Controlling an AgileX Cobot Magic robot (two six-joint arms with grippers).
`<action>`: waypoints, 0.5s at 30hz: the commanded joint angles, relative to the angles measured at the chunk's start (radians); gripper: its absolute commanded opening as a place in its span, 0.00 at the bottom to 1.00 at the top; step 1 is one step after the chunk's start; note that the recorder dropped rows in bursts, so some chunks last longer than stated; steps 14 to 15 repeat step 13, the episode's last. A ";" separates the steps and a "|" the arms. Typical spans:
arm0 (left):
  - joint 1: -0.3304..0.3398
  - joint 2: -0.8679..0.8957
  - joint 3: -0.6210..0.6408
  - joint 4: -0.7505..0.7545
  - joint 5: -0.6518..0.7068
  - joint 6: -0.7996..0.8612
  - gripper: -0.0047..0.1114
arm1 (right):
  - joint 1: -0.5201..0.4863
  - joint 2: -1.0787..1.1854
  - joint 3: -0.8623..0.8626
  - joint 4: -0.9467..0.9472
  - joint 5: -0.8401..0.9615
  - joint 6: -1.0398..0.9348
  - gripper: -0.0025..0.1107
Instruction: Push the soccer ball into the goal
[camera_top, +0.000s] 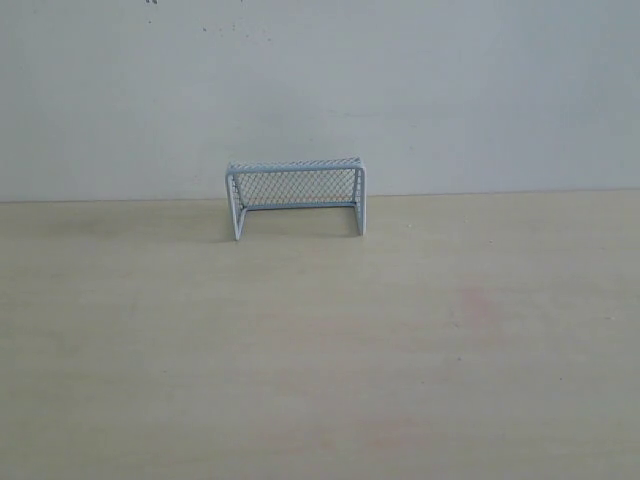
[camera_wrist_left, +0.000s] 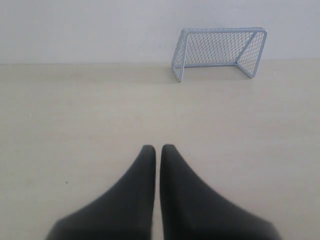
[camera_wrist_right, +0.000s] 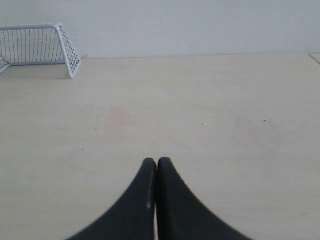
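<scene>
Plainly, the goal (camera_top: 296, 187) is standing upright on the pale wooden table (camera_top: 320, 380), at the table's far edge and just in front of the white wall (camera_top: 320, 80). Its open mouth is facing the exterior camera, and it is sitting slightly left of the middle of that view. Its white frame is resting on the tabletop, and the mesh is covering the back, top and sides (a soft shadow is lying along the table beside its left post).

The left gripper (camera_wrist_left: 158, 149) is pointing across bare tabletop, its two black fingers lying almost together with only a hairline slit between the tips and nothing gripped between them. The goal (camera_wrist_left: 220, 47) is showing well apart from it, seen at an angle. The right gripper (camera_wrist_right: 157, 161) is pressing its fingers tip to tip, likewise gripping nothing, with the goal (camera_wrist_right: 35, 45) well apart. Neither gripper is touching the table.
</scene>
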 joint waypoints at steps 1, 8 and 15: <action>0.000 -0.004 0.004 -0.004 0.000 0.005 0.08 | 0.004 -0.005 0.000 -0.009 -0.004 -0.001 0.02; 0.000 -0.004 0.004 -0.004 0.000 0.005 0.08 | 0.004 -0.005 0.000 -0.009 -0.009 -0.001 0.02; 0.000 -0.004 0.004 -0.004 0.000 0.005 0.08 | 0.004 -0.005 0.000 -0.009 -0.009 -0.001 0.02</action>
